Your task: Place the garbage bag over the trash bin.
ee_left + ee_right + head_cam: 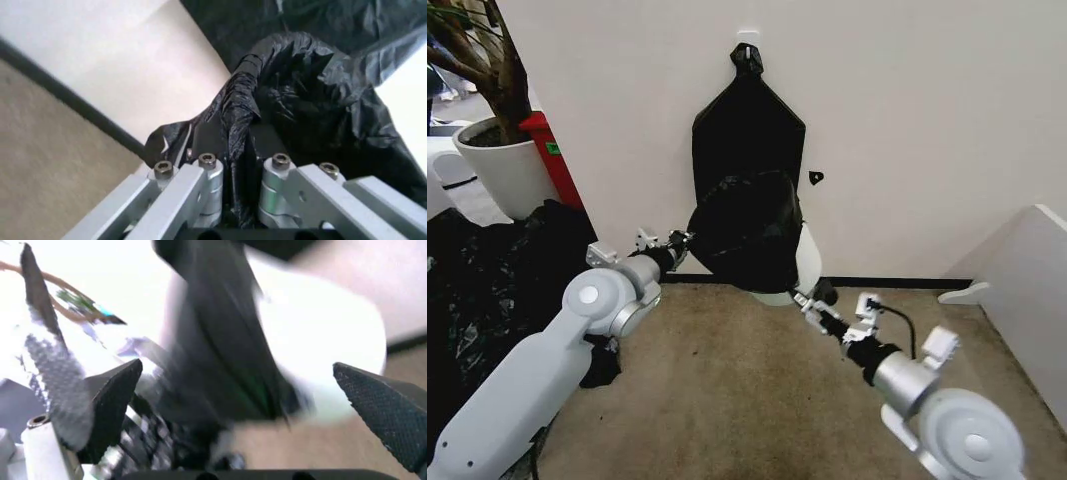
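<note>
The bag was draped over the bin, which stood on the carpet against the wall, ahead of and between the two claws. Black film covered the bin's mouth and most of its side; cream plastic showed bare only on the flank toward the right claw and at the base.

The main risk, as a judgement, was the thin film. The left claw was clenched on a twisted fold of the bag, so any further pull outward could stretch or tear the plastic, or drag the bag off the rim on the far side. The bin looked light, and a sideways tug could also tip it or slide it along the wall. If the right claw closed on nothing, that side of the bag would sit loose and could slip into the bin.

The left arm reached forward from the shoulder, forearm low and nearly level, its claw just at the bag's near edge. The right arm stretched forward and inward, its claw close beside the bin's lower side. In the right wrist view its fingers stood wide apart, released, with the bin and a dark strip of bag between and beyond them.
</note>
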Controlling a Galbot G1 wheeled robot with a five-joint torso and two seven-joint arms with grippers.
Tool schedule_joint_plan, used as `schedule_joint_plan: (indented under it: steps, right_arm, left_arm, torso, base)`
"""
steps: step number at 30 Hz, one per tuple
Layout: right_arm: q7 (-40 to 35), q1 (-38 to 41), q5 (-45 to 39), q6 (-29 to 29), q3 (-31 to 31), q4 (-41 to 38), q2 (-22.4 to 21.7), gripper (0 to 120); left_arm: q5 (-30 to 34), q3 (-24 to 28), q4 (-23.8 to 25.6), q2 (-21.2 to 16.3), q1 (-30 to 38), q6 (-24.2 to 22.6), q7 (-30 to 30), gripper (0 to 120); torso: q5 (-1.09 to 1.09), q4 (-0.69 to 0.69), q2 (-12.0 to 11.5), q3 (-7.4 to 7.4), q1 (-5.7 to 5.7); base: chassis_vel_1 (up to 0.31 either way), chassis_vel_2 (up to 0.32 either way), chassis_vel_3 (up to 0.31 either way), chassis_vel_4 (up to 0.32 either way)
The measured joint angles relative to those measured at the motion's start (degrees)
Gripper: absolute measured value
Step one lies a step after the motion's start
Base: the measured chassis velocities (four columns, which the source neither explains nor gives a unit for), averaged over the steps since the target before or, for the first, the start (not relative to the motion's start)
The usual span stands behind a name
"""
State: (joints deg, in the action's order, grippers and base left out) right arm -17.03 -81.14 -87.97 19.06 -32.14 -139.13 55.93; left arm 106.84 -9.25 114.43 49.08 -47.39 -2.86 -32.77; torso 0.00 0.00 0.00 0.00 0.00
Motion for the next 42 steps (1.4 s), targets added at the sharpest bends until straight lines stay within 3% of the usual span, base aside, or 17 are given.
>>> schedule_joint_plan:
  steps: [2, 4, 6, 9, 13, 14, 17, 19, 28, 34, 42]
  right_arm:
    - [1.0, 1.6, -5.6, 0.8, -4.5, 0.5, -1.9, 100]
    - [1.9, 5.7, -14.2, 2.9, -9.8, 4.5, -5.9, 100]
    - [2.2, 6.7, -16.0, 4.3, -10.9, 6.0, -7.0, 100]
    - [4.1, 8.9, -20.5, 10.7, -13.7, 11.6, -10.2, 100]
    - [7.2, 10.6, -21.5, 14.9, -11.1, 16.7, -13.4, 100]
    - [7.2, 10.6, -21.5, 14.9, -11.1, 16.7, -13.4, 100]
    - [9.1, 11.5, -21.0, 15.8, -9.7, 17.6, -14.2, 100]
    - [12.5, 14.1, -18.8, 17.1, -7.3, 19.5, -15.8, 100]
    - [19.4, 13.3, -13.1, 17.5, -4.8, 17.3, -20.8, 100]
    - [18.8, 12.9, -11.2, 17.2, -4.0, 16.7, -22.1, 100]
    - [15.7, 13.0, -15.4, 16.9, -4.0, 15.4, -21.9, 100]
  left_arm:
    - [-3.0, 0.1, -0.1, -1.1, -1.3, -0.5, 3.9, 5]
    - [-8.0, 0.0, -0.8, -3.2, -3.8, -1.7, 12.9, 5]
    - [-9.5, -0.1, -1.2, -3.8, -4.5, -2.1, 16.3, 5]
    - [-14.6, -0.3, -2.8, -5.3, -6.4, -2.6, 27.1, 5]
    - [-24.2, -0.6, -6.5, -8.0, -8.3, -2.7, 45.3, 5]
    - [-24.2, -0.6, -6.5, -8.0, -8.3, -2.7, 45.3, 5]
    - [-27.6, -0.7, -8.4, -8.8, -8.4, -2.7, 53.1, 5]
    - [-31.5, -0.6, -10.6, -9.6, -7.7, -2.2, 61.7, 5]
    - [-33.6, -0.4, -10.9, -10.3, -6.5, -2.0, 68.2, 5]
    - [-34.2, 0.7, -10.8, -10.1, -4.7, -2.6, 70.1, 5]
    - [-34.0, 0.8, -10.4, -10.2, -4.3, -2.9, 70.0, 5]
  torso:
    - [-0.01, -0.01, 0.0, 0.00, 0.00]
    - [0.00, 0.00, 0.0, 0.00, 0.00]
    - [0.01, 0.01, 0.0, 0.00, 0.00]
    - [0.00, 0.02, 0.0, 0.01, 0.00]
    - [0.01, -0.02, 0.0, 0.01, 0.00]
    - [0.01, -0.02, 0.0, 0.01, 0.00]
    - [0.01, 0.00, 0.0, 0.00, 0.00]
    - [0.00, 0.01, 0.0, 0.01, 0.00]
    - [-0.02, -0.01, 0.0, 0.00, 0.00]
    - [-0.01, -0.01, 0.0, 0.01, 0.00]
    - [0.00, 0.00, 0.0, 0.00, 0.00]
  base:
    - [0.000, 0.000, 0.000, 0.000]
    - [0.000, 0.000, 0.000, 0.000]
    - [0.000, 0.000, 0.000, 0.000]
    - [0.000, 0.000, 0.000, 0.000]
    - [0.000, 0.000, 0.000, 0.000]
    - [0.000, 0.000, 0.000, 0.000]
    - [0.000, 0.000, 0.000, 0.000]
    - [0.000, 0.000, 0.000, 0.000]
    - [0.000, 0.000, 0.000, 0.000]
    - [0.000, 0.000, 0.000, 0.000]
    - [0.000, 0.000, 0.000, 0.000]
